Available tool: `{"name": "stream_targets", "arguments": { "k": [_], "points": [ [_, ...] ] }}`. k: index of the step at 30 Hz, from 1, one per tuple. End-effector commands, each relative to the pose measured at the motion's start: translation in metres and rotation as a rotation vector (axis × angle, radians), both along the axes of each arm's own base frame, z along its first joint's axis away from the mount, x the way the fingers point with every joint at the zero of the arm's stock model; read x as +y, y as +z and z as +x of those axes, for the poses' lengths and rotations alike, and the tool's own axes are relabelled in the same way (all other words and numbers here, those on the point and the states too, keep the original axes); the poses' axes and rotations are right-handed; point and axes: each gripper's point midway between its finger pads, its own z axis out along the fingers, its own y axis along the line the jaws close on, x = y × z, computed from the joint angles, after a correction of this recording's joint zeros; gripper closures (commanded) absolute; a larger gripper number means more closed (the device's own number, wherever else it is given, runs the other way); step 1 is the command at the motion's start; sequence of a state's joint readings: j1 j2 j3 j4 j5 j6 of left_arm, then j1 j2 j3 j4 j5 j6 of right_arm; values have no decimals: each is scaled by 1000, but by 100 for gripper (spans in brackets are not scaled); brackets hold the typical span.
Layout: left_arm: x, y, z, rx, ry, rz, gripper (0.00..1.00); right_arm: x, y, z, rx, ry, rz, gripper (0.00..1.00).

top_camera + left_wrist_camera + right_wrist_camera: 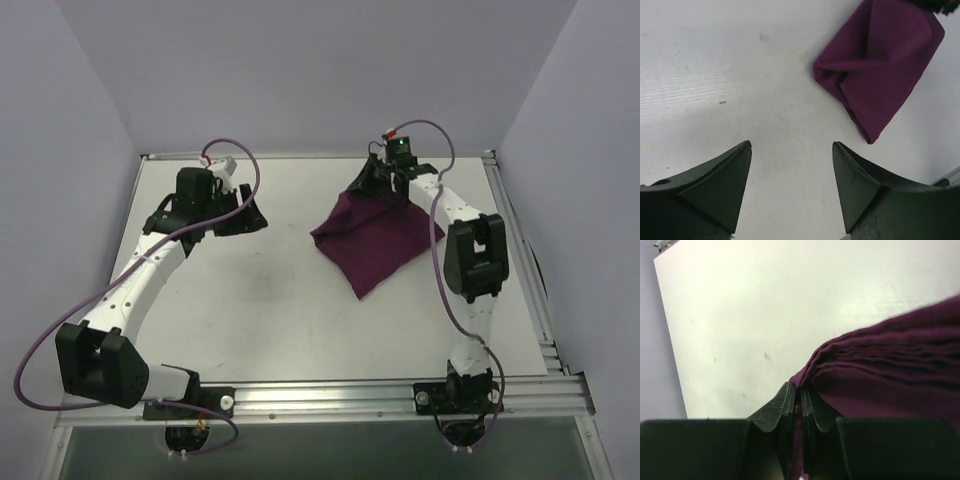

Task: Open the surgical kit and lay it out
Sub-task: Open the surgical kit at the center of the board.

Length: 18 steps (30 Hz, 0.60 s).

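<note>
Where the cloth is found: the dark purple cloth (378,240) is laid on the far right part of the white table (270,310). It is folded into a bundle, with one corner pointed toward the near edge.
Far corner of the cloth: it is gripped by the right claw (386,178), and the fabric is gathered into ridges that run toward the grip.
Right claw, state: the two fingers are pressed together on a fold of the cloth (900,365). In the right wrist view a strip of purple is seen squeezed between the tips of the right claw (796,390).
Left claw (243,215), place: it is held over bare table on the far left side, well apart from the cloth.
Left claw, state: the jaws are spread wide and nothing is held between them. In the left wrist view only white table is seen in the gap of the left claw (791,145).
Cloth from the left wrist: the bundle (880,65) is seen at the upper right, beyond the fingertips, with its folds met in a crease near its left edge.
Inside of the bundle: whatever is wrapped in it is hidden by the folds.
</note>
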<state>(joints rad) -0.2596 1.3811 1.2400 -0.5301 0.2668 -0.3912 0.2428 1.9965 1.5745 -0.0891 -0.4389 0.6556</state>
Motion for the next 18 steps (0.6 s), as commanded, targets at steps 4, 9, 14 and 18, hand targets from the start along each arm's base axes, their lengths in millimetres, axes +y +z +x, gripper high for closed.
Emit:
{"name": "stream_targets", "arguments": {
  "k": [4, 9, 14, 18],
  "points": [
    [-4, 12, -28, -34, -38, -4, 26, 39, 14, 84, -121, -10, 31, 100],
    [9, 8, -34, -29, 3, 43, 22, 68, 9, 116, -167, 29, 110, 44],
    [20, 5, -28, -12, 54, 122, 15, 51, 31, 107, -162, 1, -7, 29],
    [19, 13, -23, -4, 57, 123, 16, 8, 39, 70, -86, -87, -223, 33]
  ]
}}
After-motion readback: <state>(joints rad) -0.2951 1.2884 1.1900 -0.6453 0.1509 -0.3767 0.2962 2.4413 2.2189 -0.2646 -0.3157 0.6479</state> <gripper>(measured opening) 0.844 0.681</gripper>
